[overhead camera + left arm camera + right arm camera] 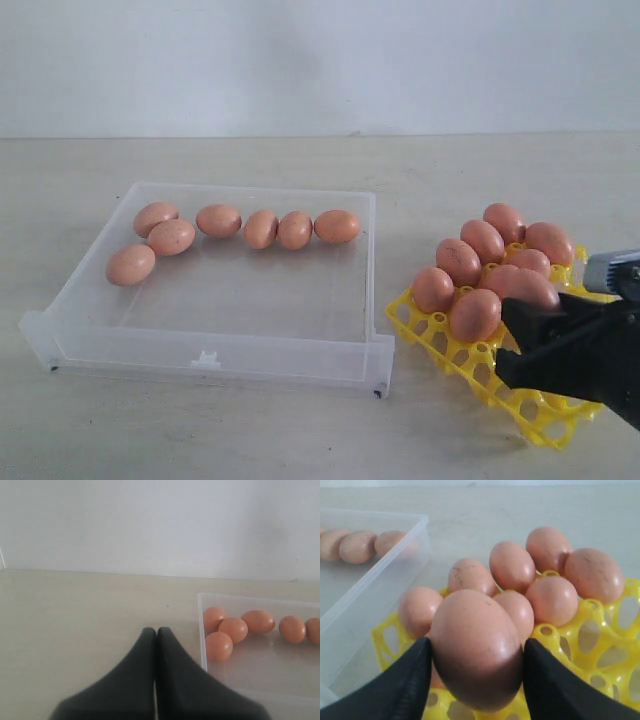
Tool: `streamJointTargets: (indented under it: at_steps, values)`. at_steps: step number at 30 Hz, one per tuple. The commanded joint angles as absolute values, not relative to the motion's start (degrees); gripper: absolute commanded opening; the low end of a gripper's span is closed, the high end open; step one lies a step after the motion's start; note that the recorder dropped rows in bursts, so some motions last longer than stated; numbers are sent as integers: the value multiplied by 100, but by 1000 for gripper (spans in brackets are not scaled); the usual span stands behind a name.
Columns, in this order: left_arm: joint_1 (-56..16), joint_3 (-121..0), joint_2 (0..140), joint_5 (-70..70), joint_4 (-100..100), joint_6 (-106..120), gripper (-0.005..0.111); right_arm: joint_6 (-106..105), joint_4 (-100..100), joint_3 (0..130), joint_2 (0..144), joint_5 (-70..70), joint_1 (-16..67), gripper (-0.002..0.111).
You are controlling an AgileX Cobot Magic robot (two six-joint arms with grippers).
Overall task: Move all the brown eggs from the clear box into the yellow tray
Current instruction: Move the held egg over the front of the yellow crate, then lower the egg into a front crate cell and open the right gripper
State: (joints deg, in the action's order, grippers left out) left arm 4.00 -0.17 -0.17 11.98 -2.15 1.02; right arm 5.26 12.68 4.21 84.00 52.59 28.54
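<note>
Though half-hidden outside — egg (pixel 476 630) in claw (pixel 476 645)

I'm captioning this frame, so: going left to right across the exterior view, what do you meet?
The clear box with seven loose brown eggs → yellow tray, partly filled → right gripper closed on an egg.

right gripper (pixel 475 650) | black jaws closed on reddish-brown oval egg (pixel 472 627) | bright yellow plastic lattice tray (pixel 570 647) holds eight more eggs (pixel 552 600) | clear plastic box (pixel 380 575) beside tray
</note>
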Motion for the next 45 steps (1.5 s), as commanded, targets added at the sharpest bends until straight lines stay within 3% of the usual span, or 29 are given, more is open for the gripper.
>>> streamJointTargets:
  at_steps: [1,45]
  values:
    - [404,0,0,1164,-203,116,-4,873,1233,166,8395,5708,2855,0]
    - [404,0,0,1164,-203,116,-4,993,847,328,9133,5478,2855,0]
